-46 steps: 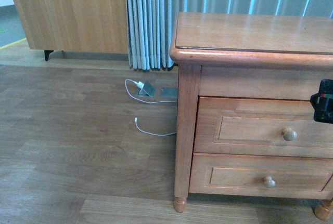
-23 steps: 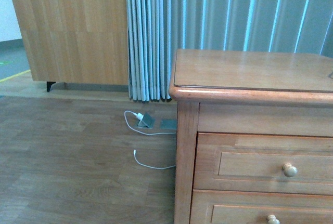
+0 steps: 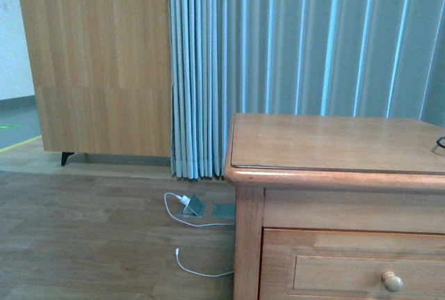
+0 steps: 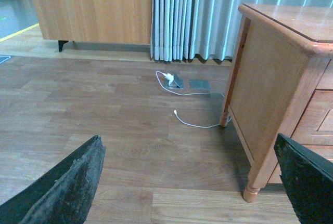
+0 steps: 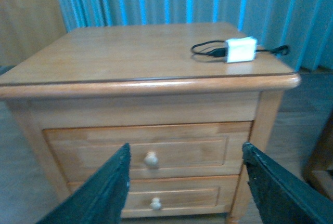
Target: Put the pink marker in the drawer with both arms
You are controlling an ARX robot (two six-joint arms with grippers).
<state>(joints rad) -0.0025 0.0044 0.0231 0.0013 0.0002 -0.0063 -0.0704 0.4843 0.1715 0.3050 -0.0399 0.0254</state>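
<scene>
The drawer is the upper one of a honey-coloured wooden nightstand and it is closed, with its round cream knob showing. It also shows in the right wrist view, above a second closed drawer. My right gripper is open and empty, held in front of the drawers and apart from them. My left gripper is open and empty over the floor, to the left of the nightstand's side. The pink marker is out of view. Neither arm shows in the front view.
A white charger block with a black cable lies on the nightstand top. A floor socket and a white cable lie on the wooden floor by the grey curtain. A wooden cabinet stands at the back left.
The front view has swung upward, so the nightstand sits lower in the picture. The black gripper seen at the right edge one second ago is out of the front view.
</scene>
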